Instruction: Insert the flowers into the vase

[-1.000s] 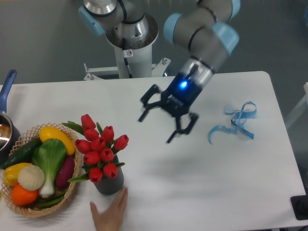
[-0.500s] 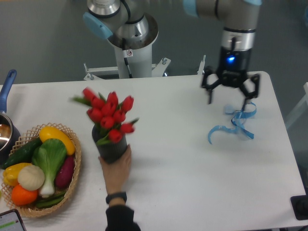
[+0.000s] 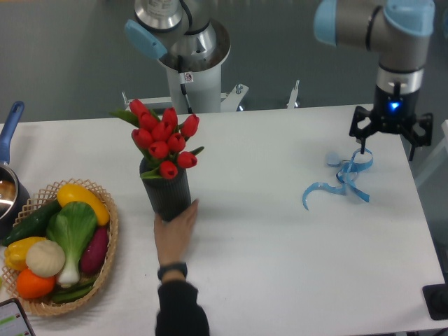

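Observation:
The red tulips (image 3: 163,136) stand upright in the dark grey ribbed vase (image 3: 168,194) on the white table, left of centre. A person's hand (image 3: 175,231) touches the vase from the front. My gripper (image 3: 386,143) is open and empty, far to the right near the table's back right corner, well away from the vase. It hangs high above the table, to the right of the curled blue ribbon.
A curled blue ribbon (image 3: 341,178) lies at the right. A wicker basket (image 3: 105,259) of vegetables sits at the front left, a pot with a blue handle (image 3: 12,122) at the left edge. The robot base (image 3: 189,63) stands behind the table.
My gripper has swung from the table's middle to the far right and stayed open. The hand has slid the vase with the tulips from the front left toward the back and right.

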